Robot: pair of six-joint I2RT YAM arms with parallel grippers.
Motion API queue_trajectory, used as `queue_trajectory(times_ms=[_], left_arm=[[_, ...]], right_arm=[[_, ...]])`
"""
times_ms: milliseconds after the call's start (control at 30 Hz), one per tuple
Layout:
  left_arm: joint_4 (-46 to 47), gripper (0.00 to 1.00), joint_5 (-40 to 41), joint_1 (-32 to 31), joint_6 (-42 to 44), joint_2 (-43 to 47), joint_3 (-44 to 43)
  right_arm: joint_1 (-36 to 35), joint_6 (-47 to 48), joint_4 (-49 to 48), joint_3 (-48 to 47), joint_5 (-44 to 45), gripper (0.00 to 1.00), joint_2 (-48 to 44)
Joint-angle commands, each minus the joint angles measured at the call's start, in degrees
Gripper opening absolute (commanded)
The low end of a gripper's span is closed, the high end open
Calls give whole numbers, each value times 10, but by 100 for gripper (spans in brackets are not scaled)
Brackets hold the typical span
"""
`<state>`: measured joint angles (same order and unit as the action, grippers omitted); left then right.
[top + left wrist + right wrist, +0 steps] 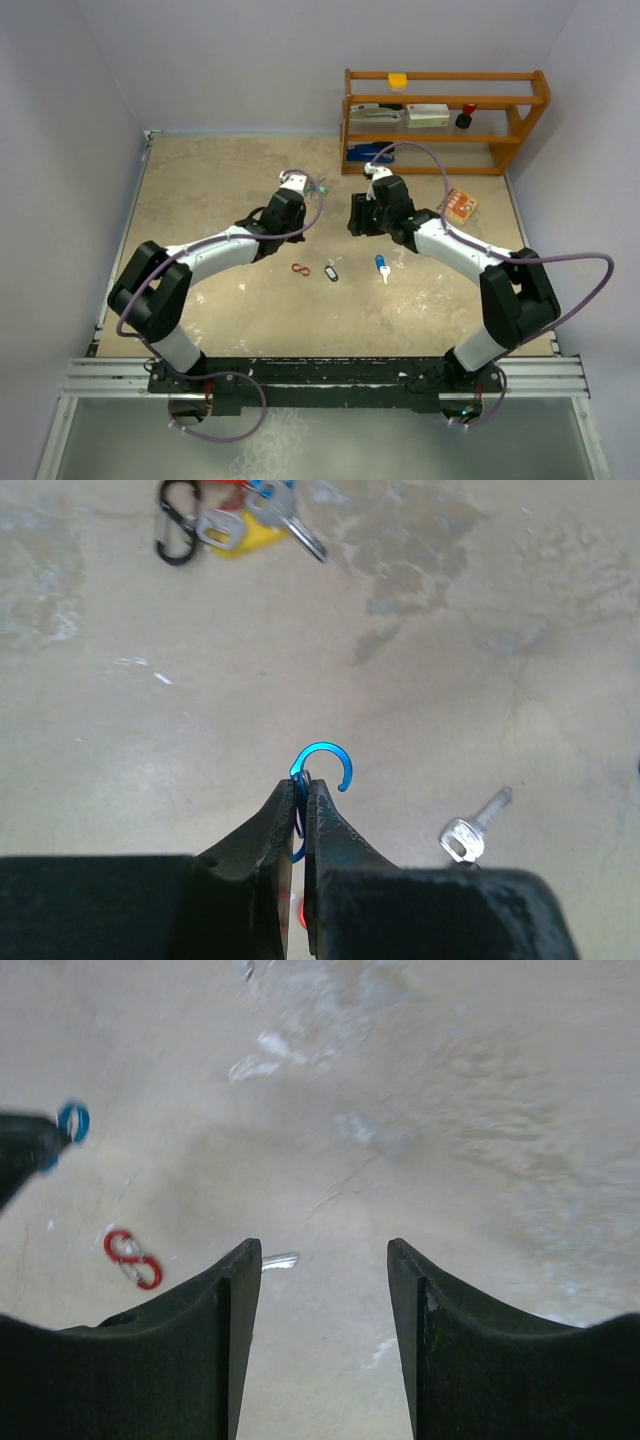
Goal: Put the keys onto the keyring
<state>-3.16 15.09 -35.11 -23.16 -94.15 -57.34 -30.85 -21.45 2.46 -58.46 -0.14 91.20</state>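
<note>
L gripper (303, 786) is clamping blue clip (322, 746); R gripper (322, 1250) jaws are gaping, empty. Risk: thin clip twisting in the pinch while key (470, 830), at its 4 o'clock, is threading on.

The two arms are built from white tube links and bulky black joint housings: the left arm (200, 262) in the left half of the top view, the right arm (465, 255) in the right half. A thin purple cable (590, 258) loops along each. In the wrist views the fingers (255, 845) are matte black and taper to narrow tips.
</note>
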Motion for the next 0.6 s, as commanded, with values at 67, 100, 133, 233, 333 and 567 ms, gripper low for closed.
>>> queue_trajectory(times_ms=[67, 100, 133, 233, 333, 567], left_arm=[[-19, 0, 22, -26, 4, -8, -32], [-21, 0, 34, -26, 0, -9, -34], [-22, 0, 46, -26, -4, -8, -36], [-23, 0, 78, -26, -19, -1, -40], [-25, 0, 106, -25, -28, 12, -41], [-22, 0, 141, -12, -45, 39, -39]], right_arm=[[18, 6, -14, -9, 3, 56, -31], [17, 16, -9, -12, -1, 56, -27], [14, 16, -3, -14, -11, 55, -23], [-2, 8, 2, -14, -23, 55, -6], [-21, -11, 3, -17, -34, 55, 9], [-60, -58, -5, -13, -46, 54, 42]])
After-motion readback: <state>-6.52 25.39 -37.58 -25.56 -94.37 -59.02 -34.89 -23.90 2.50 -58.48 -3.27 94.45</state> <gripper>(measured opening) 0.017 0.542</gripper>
